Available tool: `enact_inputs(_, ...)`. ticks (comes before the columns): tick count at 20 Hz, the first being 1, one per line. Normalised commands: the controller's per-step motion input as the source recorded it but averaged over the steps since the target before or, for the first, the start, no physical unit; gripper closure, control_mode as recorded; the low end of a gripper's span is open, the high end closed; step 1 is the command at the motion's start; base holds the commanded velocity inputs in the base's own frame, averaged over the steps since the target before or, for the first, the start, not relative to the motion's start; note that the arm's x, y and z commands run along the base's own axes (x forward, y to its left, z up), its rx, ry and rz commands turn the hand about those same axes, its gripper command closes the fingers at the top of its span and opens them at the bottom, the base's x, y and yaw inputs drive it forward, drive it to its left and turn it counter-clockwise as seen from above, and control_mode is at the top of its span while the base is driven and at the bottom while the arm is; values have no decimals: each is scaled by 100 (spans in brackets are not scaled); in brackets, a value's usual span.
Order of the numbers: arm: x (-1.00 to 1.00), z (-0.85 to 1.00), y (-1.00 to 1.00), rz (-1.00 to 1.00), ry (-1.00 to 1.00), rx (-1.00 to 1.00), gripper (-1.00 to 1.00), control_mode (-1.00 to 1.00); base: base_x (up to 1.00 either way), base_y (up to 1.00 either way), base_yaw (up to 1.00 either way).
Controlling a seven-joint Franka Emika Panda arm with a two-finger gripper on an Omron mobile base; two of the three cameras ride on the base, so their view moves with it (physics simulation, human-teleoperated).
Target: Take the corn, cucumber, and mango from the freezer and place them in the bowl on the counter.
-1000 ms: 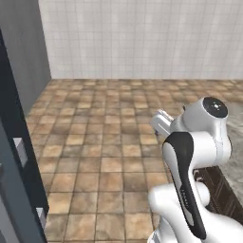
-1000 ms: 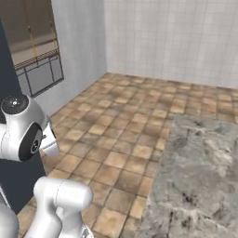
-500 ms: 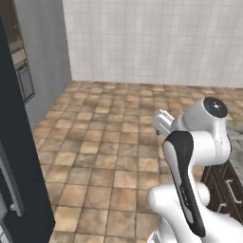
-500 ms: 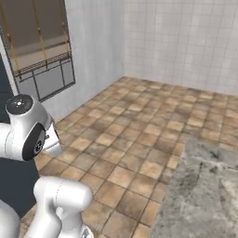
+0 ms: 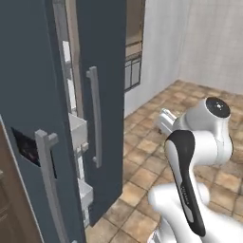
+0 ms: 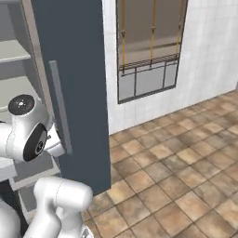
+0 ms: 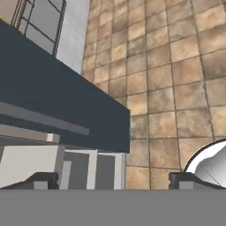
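End effector (image 7: 112,180) open; freezer (image 5: 102,95) upright.

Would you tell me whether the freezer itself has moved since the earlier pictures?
No. The freezer fills more of both base views, but floor tiles and wall shifted with it: the base turned.

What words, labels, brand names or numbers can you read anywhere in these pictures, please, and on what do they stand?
None: the freezer, its handles, the window and the floor tiles carry no readable text.
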Motion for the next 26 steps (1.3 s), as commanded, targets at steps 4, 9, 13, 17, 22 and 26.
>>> enact_inputs(4,0,0,0,0,0,0,-100,100,24,-31,75)
enact_inputs(9,0,0,0,0,0,0,-100,100,96,-99,24)
enact_inputs(13,0,0,0,0,0,0,-100,100,24,-34,65)
enact_inputs(17,0,0,0,0,0,0,-100,100,4,5,87)
enact_inputs(22,0,0,0,0,0,0,-100,100,0,0,67)
enact_inputs(26,0,0,0,0,0,0,-100,100,52,0,4)
